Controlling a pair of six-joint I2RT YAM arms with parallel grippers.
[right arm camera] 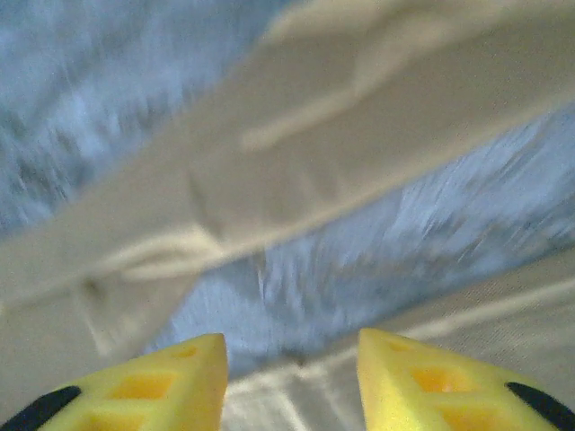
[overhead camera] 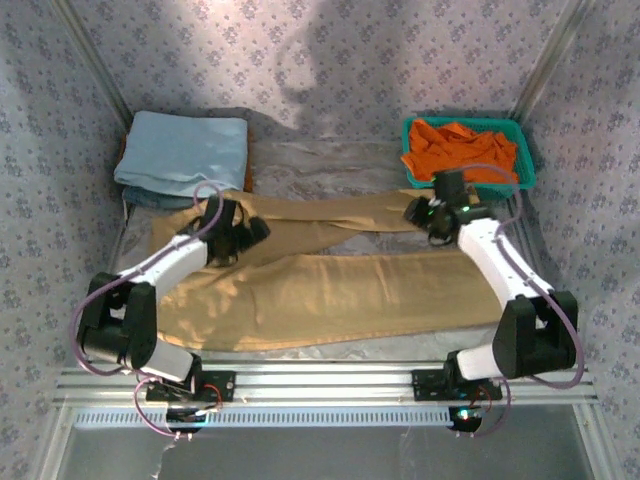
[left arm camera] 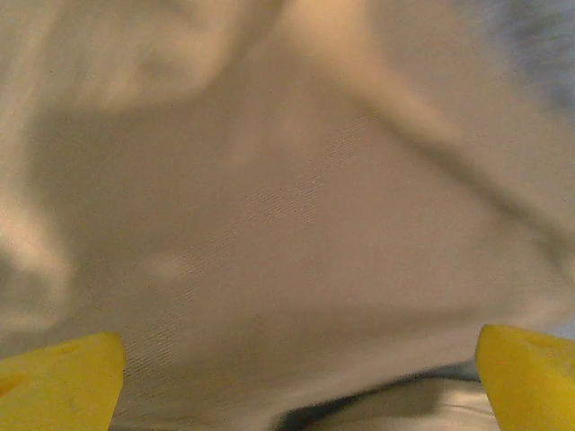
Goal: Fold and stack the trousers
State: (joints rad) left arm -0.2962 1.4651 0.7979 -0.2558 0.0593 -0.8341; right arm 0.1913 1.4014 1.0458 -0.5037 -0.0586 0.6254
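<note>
1. I see the trousers (overhead camera: 330,285) lying flat in the middle of the table (overhead camera: 330,160). Both long legs reach out to the right.
2. My left gripper (overhead camera: 250,232) is over the left part of the far leg. Its yellow fingers (left arm camera: 58,382) are spread wide, with tan cloth close below. I cannot tell if they touch it.
3. My right gripper (overhead camera: 420,213) is at the right end of that same leg. Its fingers (right arm camera: 135,386) are apart and hold nothing.
4. A folded blue cloth (overhead camera: 185,150) sits at the far left.
5. An orange garment (overhead camera: 465,150) lies in a green basket (overhead camera: 525,160) at the far right.
</note>
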